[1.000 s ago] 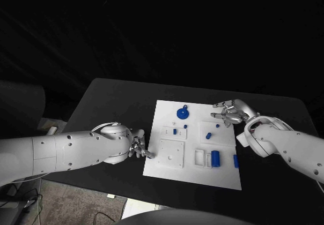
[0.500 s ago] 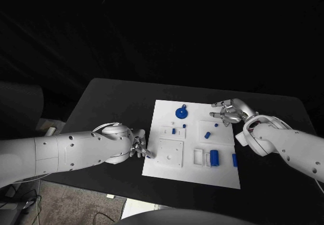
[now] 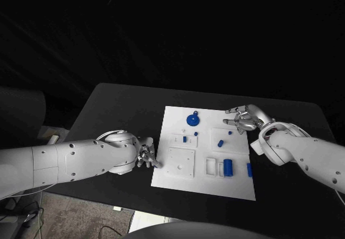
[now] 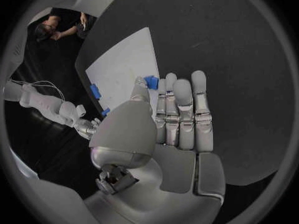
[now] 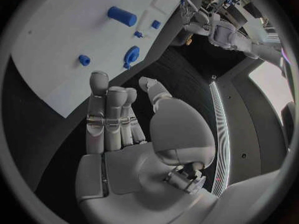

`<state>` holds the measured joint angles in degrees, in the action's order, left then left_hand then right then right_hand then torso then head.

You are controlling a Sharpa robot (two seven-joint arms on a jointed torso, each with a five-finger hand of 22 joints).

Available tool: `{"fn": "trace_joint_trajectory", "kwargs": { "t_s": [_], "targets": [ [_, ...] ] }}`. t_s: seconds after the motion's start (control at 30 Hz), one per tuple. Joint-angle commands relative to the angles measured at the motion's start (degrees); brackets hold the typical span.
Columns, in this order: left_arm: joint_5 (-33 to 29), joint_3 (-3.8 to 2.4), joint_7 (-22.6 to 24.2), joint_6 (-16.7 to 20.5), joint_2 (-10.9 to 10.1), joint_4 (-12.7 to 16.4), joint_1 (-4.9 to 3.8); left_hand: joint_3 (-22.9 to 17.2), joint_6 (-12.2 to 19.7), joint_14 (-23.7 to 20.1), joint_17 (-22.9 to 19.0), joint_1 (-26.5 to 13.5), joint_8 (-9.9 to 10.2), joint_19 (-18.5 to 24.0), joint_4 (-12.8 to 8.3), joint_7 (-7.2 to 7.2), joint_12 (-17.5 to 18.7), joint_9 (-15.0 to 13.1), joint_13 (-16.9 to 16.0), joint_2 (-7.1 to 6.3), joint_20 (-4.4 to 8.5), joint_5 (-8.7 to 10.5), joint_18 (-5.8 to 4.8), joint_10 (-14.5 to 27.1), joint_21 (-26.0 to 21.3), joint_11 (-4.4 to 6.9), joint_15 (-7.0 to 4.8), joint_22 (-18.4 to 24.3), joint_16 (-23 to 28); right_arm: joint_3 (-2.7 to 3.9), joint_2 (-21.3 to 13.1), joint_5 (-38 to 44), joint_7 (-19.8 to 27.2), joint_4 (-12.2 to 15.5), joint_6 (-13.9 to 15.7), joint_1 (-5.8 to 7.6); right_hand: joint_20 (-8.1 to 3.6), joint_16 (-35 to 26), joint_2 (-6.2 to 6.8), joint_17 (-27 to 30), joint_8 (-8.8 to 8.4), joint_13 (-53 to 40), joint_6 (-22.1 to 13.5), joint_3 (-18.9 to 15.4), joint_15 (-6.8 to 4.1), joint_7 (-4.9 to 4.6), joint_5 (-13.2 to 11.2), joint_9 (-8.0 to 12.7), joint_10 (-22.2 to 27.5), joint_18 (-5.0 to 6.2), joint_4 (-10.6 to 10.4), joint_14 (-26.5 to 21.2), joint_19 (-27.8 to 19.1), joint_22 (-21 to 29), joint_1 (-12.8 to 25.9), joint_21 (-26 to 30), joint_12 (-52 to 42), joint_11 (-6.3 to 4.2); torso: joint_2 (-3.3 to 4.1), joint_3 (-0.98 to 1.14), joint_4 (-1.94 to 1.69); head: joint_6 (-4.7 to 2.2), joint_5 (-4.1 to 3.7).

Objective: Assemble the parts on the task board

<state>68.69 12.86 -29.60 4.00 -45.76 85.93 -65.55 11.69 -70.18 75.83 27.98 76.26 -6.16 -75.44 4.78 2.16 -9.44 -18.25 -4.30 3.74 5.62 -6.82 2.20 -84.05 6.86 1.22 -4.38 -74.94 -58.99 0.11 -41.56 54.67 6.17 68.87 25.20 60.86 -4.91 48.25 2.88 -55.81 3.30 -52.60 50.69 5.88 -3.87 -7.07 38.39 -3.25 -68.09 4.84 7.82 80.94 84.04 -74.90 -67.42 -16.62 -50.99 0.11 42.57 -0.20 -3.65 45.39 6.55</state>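
The white task board [image 3: 208,179] lies in the middle of the black table. On it are a blue round disc [image 3: 193,119], a blue cylinder [image 3: 229,168], a blue bar [image 3: 249,170] near its right edge, and small blue pieces [image 3: 221,143] between them. My left hand [image 3: 147,157] sits at the board's left edge, fingers straight and side by side, holding a small blue piece between thumb and forefinger. My right hand [image 3: 243,118] hovers at the board's far right corner, palm bare [image 5: 121,129]. In the right wrist view the disc [image 5: 131,56] and cylinder [image 5: 122,16] lie beyond its fingertips.
Bare black table [image 3: 122,109] runs round the board on every side, widest on the left. A raised white square block [image 3: 182,162] and a white frame [image 3: 213,167] stand on the board's near half.
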Motion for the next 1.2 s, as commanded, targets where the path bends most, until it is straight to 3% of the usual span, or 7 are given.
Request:
{"fn": "trace_joint_trajectory", "kwargs": {
  "t_s": [0.03, 0.43, 0.67, 0.7, 0.77, 1.1, 1.2],
  "targets": [
    [-1.46, 0.78, -1.3, -1.15, -0.45, -0.59, 0.94, -3.12, 0.56, -0.42, -0.13, 5.95, -0.11, 0.33, -4.62, -0.04, 0.68, 11.64, 0.15, 6.49, -0.24, -0.33, -0.78, -0.13, -0.24, -0.34, 0.11, -0.92, 0.16, 0.0, 0.01, 0.49, 0.46, 0.06, -0.65, -0.04, -0.17, 0.35, -0.11, -0.09, 0.01, -0.08, 0.37, 0.32, -0.15, 0.0, 0.29, -0.09, -0.25, 0.62, -0.05, 0.33, 2.04, -1.98, 0.59, -0.23, -0.23, -0.11, 0.0, -0.04, -0.05, -0.04, 0.11],
    [-3.41, 0.75, -1.08, -1.83, -1.78, -1.03, 0.91, -1.1, 2.72, -0.97, -0.31, 3.53, 0.89, 0.59, -3.68, 1.08, 1.68, 12.5, 0.15, 6.39, -0.53, -0.85, -0.68, 1.62, -0.57, -1.02, 0.51, -0.71, 0.24, 0.0, 0.08, 0.49, 0.5, 0.02, -0.58, -0.04, -0.17, 0.35, -0.11, -0.09, 0.01, -0.08, 0.37, 0.32, -0.15, 0.0, 0.29, -0.09, -0.25, 0.62, -0.05, 0.33, 2.04, -1.98, 0.59, -0.23, -0.23, -0.11, 0.01, 0.0, -0.03, -0.21, 0.52],
    [-5.85, 0.74, 0.52, -1.65, -1.99, -1.24, 0.91, -2.8, 2.31, -0.92, -0.23, 6.89, 0.4, 0.67, -6.39, 0.92, 2.34, 12.89, 0.33, 8.01, -0.67, -6.24, -0.41, 1.27, -0.45, -0.98, 0.56, -1.03, -0.22, 0.0, 0.12, 0.49, 0.51, 0.0, -0.55, -0.04, -0.17, 0.35, -0.11, -0.09, 0.01, -0.08, 0.37, 0.32, -0.15, 0.0, 0.29, -0.09, -0.25, 0.62, -0.05, 0.33, 2.04, -1.98, 0.59, -0.23, -0.23, -0.11, 0.02, 0.02, 0.04, -0.28, 0.72],
    [-6.16, 0.74, 0.71, -1.51, -2.01, -1.26, 0.91, -3.09, 2.22, -0.9, -0.21, 7.18, 0.29, 0.66, -6.73, 0.91, 2.37, 12.82, 0.34, 8.22, -0.66, -5.99, -0.38, 1.15, -0.4, -0.96, 0.53, -1.06, -0.27, 0.0, 0.12, 0.49, 0.51, 0.0, -0.55, -0.04, -0.17, 0.35, -0.11, -0.09, 0.01, -0.08, 0.37, 0.32, -0.15, 0.0, 0.29, -0.09, -0.25, 0.62, -0.05, 0.33, 2.04, -1.98, 0.59, -0.23, -0.23, -0.11, 0.01, 0.03, 0.03, -0.29, 0.73],
    [-7.05, 0.74, 1.36, -1.03, -2.07, -1.34, 0.91, -6.66, 1.88, -0.67, -0.1, 9.13, -0.02, 0.56, -8.47, 1.07, 2.76, 12.58, 0.47, 9.71, -0.39, 3.74, -0.29, 0.58, -0.06, -0.84, 0.28, -1.22, -0.49, 0.0, 0.13, 0.49, 0.53, 0.0, -0.55, -0.04, -0.17, 0.35, -0.11, -0.09, 0.01, -0.08, 0.37, 0.32, -0.15, 0.0, 0.29, -0.09, -0.25, 0.62, -0.05, 0.33, 2.04, -1.98, 0.59, -0.23, -0.23, -0.11, 0.02, 0.05, 0.01, -0.3, 0.73],
    [-12.4, 0.71, 5.92, 2.42, -2.73, -1.85, 0.89, -28.21, -0.21, 0.13, 0.37, 1.36, 0.86, 1.51, -8.22, 0.68, 3.76, 8.9, 0.35, 0.43, 0.18, 4.16, -0.57, -2.12, 2.97, -0.47, -0.09, -1.13, -0.54, 0.0, 0.14, 0.49, 0.6, 0.04, -0.49, -0.04, -0.17, 0.35, -0.11, -0.09, 0.01, -0.08, 0.37, 0.32, -0.15, 0.0, 0.29, -0.09, -0.25, 0.62, -0.05, 0.33, 2.04, -1.98, 0.59, -0.23, -0.23, -0.11, 0.03, 0.06, 0.06, -0.54, 0.72],
    [-14.43, 0.69, 7.76, 3.48, -3.13, -1.91, 0.87, -29.0, -0.46, -0.02, 0.37, 1.55, 1.22, 1.51, -8.35, 0.54, 3.48, 7.68, 0.29, 0.19, 0.12, 3.97, -0.53, -2.09, 3.44, -0.3, -0.08, -1.16, -0.5, 0.0, 0.11, 0.49, 0.61, 0.05, -0.49, -0.04, -0.17, 0.35, -0.11, -0.09, 0.01, -0.08, 0.37, 0.32, -0.15, 0.0, 0.29, -0.09, -0.25, 0.62, -0.05, 0.33, 2.04, -1.98, 0.59, -0.23, -0.23, -0.11, 0.02, 0.1, 0.06, -0.61, 0.73]
  ]
}}
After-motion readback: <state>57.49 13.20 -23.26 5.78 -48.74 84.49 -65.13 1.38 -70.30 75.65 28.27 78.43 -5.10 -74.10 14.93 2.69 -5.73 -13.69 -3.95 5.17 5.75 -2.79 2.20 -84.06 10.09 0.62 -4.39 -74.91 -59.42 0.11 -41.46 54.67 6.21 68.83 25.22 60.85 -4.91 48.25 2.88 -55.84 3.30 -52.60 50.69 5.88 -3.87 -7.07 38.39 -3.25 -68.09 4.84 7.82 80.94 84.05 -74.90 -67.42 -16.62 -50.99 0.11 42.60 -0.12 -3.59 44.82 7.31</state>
